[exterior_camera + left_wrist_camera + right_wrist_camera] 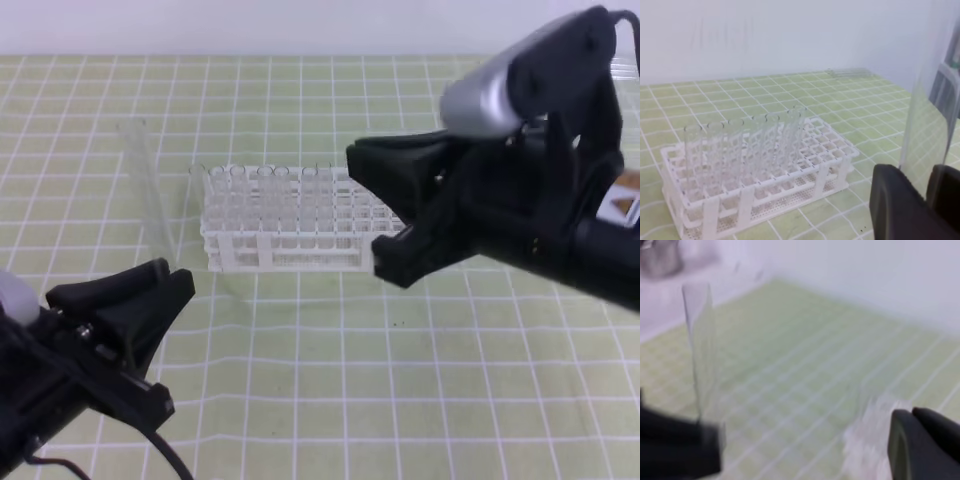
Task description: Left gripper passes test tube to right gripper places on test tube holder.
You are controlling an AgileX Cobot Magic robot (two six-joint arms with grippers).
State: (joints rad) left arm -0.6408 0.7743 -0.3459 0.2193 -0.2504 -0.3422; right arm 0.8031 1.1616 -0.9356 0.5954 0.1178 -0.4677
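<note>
Standing near-upright at left, the test tube (150, 195) was clamped at its lower end by the left gripper (165, 290). Spread wide, the right gripper (385, 215) waited right, beside the test tube holder (285, 240).

I'm looking at a lab bench setup: a white test tube holder (285, 225) with glass tubes on a green gridded desk (400, 380).

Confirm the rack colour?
White plastic rack, clearest in the left wrist view.
</note>
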